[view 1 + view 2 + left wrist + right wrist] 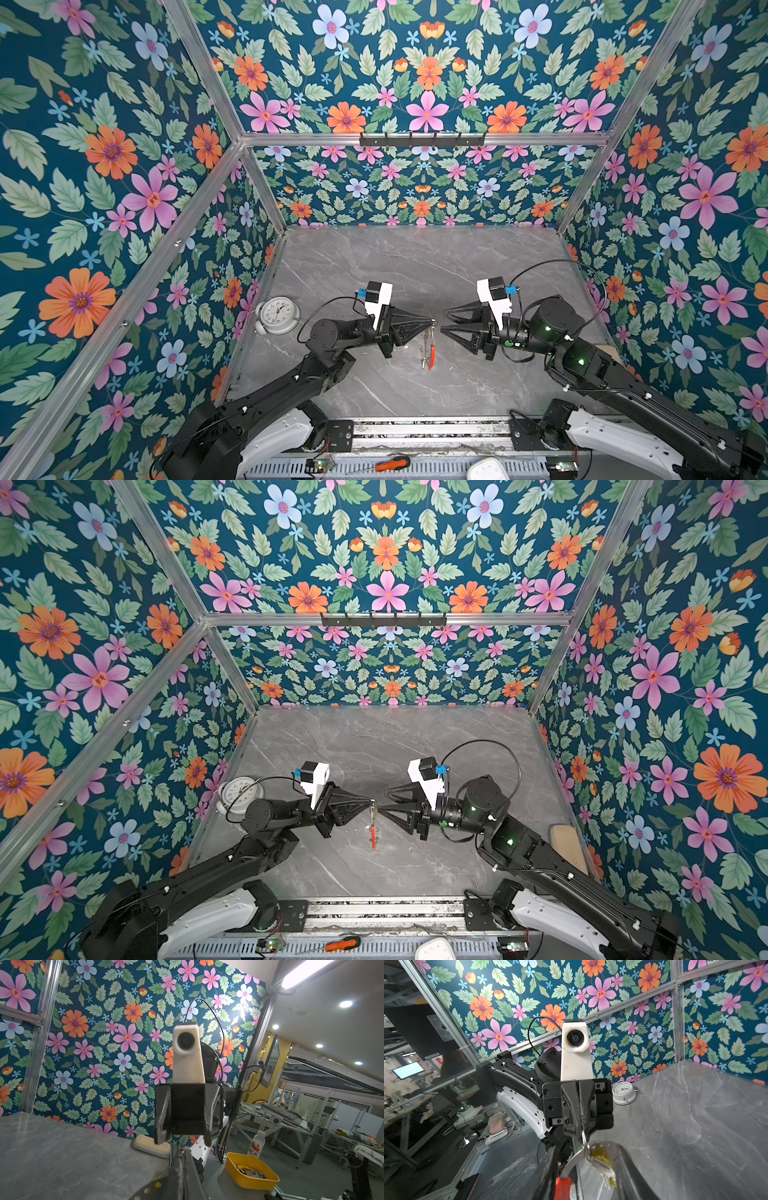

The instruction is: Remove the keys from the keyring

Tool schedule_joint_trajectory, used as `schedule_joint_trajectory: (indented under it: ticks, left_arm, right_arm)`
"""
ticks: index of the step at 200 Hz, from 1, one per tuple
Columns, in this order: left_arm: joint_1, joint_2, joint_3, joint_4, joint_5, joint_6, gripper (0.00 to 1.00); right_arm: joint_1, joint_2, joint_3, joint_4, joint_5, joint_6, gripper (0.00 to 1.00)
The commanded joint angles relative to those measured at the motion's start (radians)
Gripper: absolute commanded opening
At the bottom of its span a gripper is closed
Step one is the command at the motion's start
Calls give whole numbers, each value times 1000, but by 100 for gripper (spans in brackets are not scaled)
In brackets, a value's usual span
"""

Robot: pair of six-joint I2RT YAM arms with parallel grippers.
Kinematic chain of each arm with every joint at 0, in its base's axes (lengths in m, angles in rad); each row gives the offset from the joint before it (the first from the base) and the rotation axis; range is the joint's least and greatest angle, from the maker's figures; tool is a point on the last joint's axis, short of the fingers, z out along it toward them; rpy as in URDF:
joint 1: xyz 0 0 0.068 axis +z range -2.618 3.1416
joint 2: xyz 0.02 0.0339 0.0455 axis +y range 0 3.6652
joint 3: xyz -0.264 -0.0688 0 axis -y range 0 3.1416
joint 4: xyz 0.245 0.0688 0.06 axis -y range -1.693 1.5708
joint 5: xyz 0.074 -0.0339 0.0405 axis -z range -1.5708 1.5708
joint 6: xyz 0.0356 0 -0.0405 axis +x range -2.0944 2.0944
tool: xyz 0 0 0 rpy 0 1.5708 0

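The keyring [431, 349] hangs edge-on over the grey table in both top views, a thin metal hoop [372, 831] with a red section. My left gripper [432, 321] is shut on a small wire ring at its top. In the right wrist view the hoop [574, 1160] curves down to the red section [563, 1187], and a key with a yellow tag [603, 1164] hangs beside it. My right gripper [444, 321] stands open just right of the keyring; its fingers [631, 1167] flank the hoop and key without touching. Other keys are too small to tell.
A white alarm clock [277, 315] stands at the table's left edge. A beige case [567, 845] lies at the right edge. An orange screwdriver [392, 463] rests on the front rail. Off the table are a yellow bin [251, 1172] and a bottle [256, 1145].
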Motion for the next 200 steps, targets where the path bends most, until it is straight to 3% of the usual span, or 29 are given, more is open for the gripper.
schedule_joint_trajectory:
  ticks: [1, 103, 200]
  left_arm:
    - [0, 0, 3, 68, -9, -6, 0]
    - [0, -2, -12, 81, -31, -1, 0]
    - [-1, 15, -11, 91, -26, -9, 0]
  right_arm:
    - [1, 19, 10, 80, -45, 41, 42]
    - [9, 48, -7, 79, -72, 51, 12]
    - [13, 62, -1, 66, -93, 54, 0]
